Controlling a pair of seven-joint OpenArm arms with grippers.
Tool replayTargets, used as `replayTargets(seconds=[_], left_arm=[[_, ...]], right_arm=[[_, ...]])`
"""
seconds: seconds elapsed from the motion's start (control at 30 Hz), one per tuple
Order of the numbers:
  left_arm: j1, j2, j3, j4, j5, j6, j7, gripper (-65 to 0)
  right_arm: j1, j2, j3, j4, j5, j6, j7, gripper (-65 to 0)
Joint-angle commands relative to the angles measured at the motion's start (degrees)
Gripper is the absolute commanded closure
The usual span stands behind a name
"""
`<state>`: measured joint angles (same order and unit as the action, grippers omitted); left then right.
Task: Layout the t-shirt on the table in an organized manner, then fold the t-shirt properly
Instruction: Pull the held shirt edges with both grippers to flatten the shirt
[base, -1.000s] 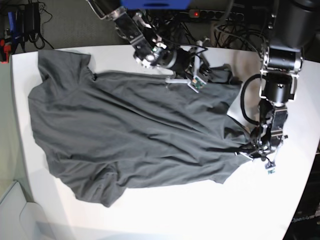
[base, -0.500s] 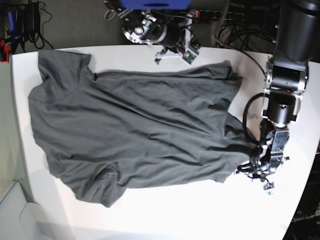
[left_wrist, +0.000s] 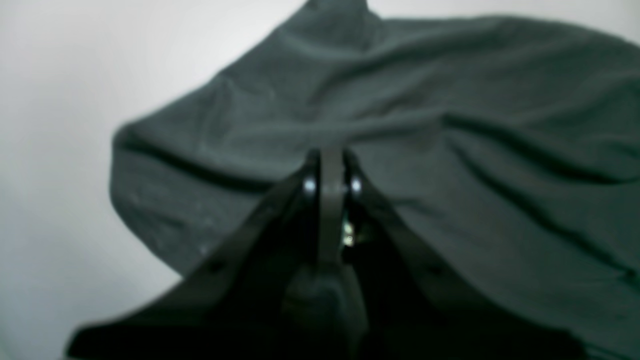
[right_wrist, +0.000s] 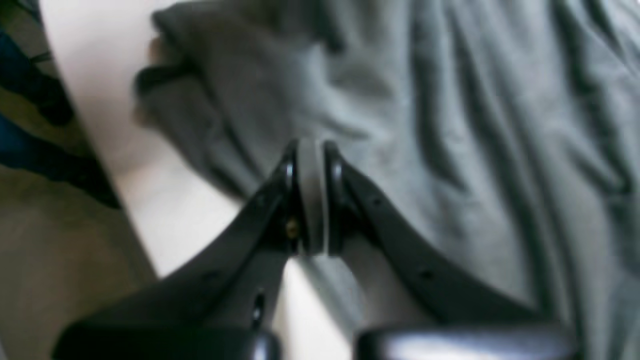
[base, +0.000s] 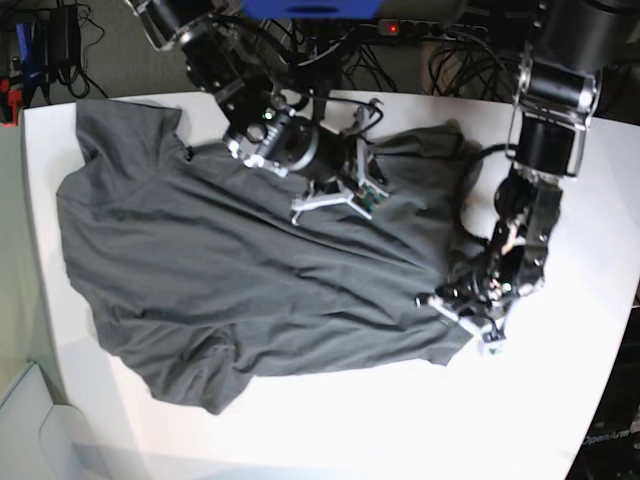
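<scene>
Over the near right of the white desk, the left arm bends down from the far right edge, its left tool with jaws pressed together low at the hem side of the dark grey t-shirt; whether cloth is pinched there cannot be told. Farther back, the right arm reaches in from the far edge, its right tool likewise closed, empty, above the wrinkled shirt, which lies spread across the desk.
</scene>
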<state>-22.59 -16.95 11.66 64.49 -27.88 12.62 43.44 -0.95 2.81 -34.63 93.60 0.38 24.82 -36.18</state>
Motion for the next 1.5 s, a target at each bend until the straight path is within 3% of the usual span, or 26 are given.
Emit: replayTargets(seconds=[0.0,0.2,0.33,0.57,0.73,0.83,0.97,1.2,1.37,1.47], left_arm=[[-1.0,0.2,-0.3,-0.2,0.8,0.3,-2.0,-0.2],[-1.0,1.6,-0.5,-8.4,3.7,0.2,-5.4,-0.2],[-1.1,2.4,-0.5,-12.0,3.9,0.2,-8.8,-0.2],[-5.0,2.4,-0.5,-18.3,3.9,0.2,-11.0,-0.2],[-8.4,2.4,-0.5,-21.4,3.9,0.2,-11.7,-0.2],[-9.3,2.3,-0.2,-21.5,4.2,0.2,-15.8,-0.2],[-9.4,2.6,-0.3,-21.7,8.7,0.2,-18.0,-0.2],[-12.1,3.4,-0.8,-23.7,11.1,0.2,-17.7,-0.2],[-12.0,3.4,-0.8,-18.0,11.1,0.2,-17.2,-0.2],[-11.7,3.4,-1.3,-11.9,11.1,0.2,-13.2,-0.2]], right_arm=[[1.7,-0.7,0.0,0.2,0.7,0.3,0.7,-0.2],[7.9,-2.5,0.0,-8.2,0.8,0.4,1.4,-0.1],[10.8,-3.4,-0.2,-15.3,0.8,0.4,4.9,-0.1],[9.3,-5.2,-0.3,-24.1,0.9,0.4,7.1,0.0],[4.5,-4.9,-0.5,-24.0,0.7,0.4,9.0,0.0],[1.6,-4.0,-0.5,-24.0,0.5,0.4,9.2,0.0],[-2.0,-2.3,-0.5,-21.4,0.5,0.4,9.2,0.0],[-5.2,0.5,-0.6,-14.3,0.5,0.4,8.9,-0.2],[-4.6,0.8,-0.5,-13.9,0.5,0.4,8.9,-0.2],[-4.5,0.8,-0.4,-13.9,0.5,0.4,8.9,-0.2]])
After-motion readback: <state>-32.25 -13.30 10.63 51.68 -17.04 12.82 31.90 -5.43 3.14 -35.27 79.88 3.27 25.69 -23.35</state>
